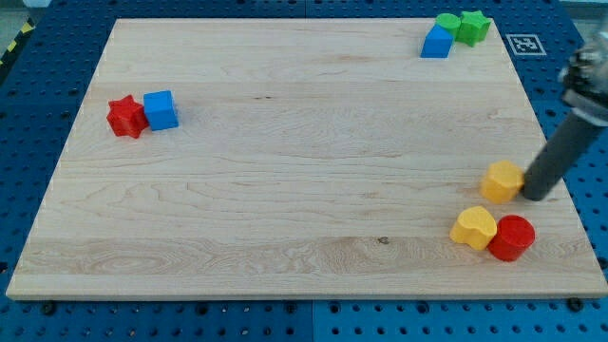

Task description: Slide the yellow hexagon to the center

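Observation:
The yellow hexagon (pixel 503 180) lies near the board's right edge, below mid-height. My tip (pixel 536 197) is just to its right, touching or almost touching it; the dark rod slants up to the view's right. The board's centre is far to the hexagon's left.
A yellow heart-like block (pixel 473 228) and a red cylinder (pixel 513 237) touch each other just below the hexagon. A red star (pixel 125 117) and a blue cube (pixel 161 110) sit at the left. A blue block (pixel 437 43) and two green blocks (pixel 464 26) sit at the top right. The wooden board (pixel 285 171) lies on a blue pegboard.

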Motion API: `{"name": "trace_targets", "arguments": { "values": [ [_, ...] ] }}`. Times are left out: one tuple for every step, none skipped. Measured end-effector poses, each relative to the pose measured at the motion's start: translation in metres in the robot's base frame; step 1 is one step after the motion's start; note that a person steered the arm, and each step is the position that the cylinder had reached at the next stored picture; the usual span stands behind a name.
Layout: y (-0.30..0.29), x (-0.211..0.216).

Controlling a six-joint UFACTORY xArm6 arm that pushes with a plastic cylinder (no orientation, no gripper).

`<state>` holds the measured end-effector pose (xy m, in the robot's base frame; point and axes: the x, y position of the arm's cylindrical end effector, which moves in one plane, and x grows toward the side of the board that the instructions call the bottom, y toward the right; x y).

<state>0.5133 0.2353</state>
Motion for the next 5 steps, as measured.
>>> {"name": "trace_targets", "arguments": {
  "values": [
    [-0.036,0.000],
    [-0.061,-0.001],
    [-0.076,-0.007],
    [-0.078,-0.027],
    [-0.086,-0.039]
  ]
}}
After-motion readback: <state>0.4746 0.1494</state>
